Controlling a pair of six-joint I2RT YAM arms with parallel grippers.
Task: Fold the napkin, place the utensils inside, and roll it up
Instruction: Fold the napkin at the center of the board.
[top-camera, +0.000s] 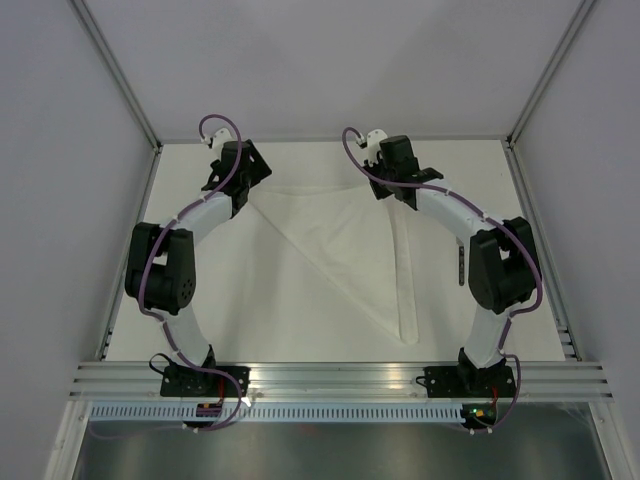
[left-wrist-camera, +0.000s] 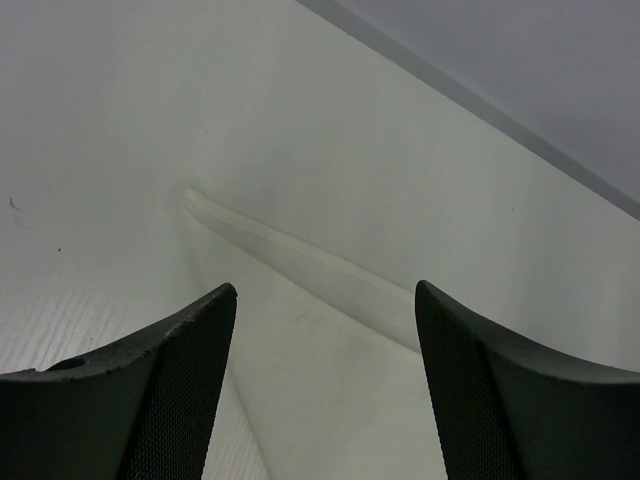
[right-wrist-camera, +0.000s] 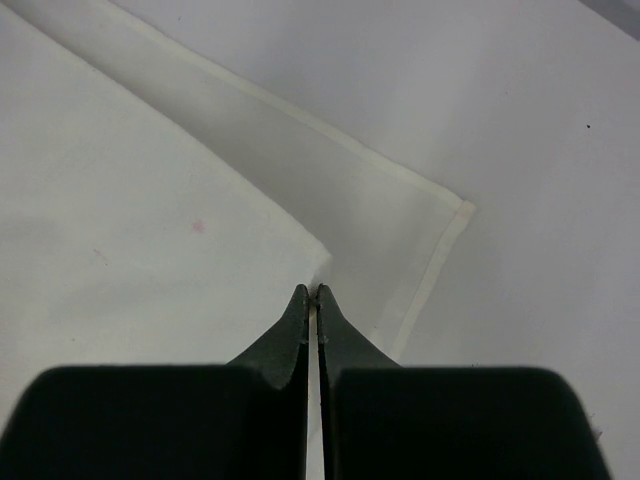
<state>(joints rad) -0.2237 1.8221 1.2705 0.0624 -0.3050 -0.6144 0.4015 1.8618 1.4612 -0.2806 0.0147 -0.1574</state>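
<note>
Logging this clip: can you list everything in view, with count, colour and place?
white cloth napkin: one, white, mid-table, folded into a triangle.
slender dark-grey metal utensil: one visible, dark grey, right of the napkin beside the right arm; no others can be made out.
white tabletop: one, white, under everything.
silver aluminium rail: one, silver, along the table's near edge.
purple cables: one per arm, purple, looping along the arms.
left hand: one, black, open, over the napkin's far-left corner.
right hand: one, black, shut, at the far-right corner, apparently pinching the upper layer's tip.
</note>
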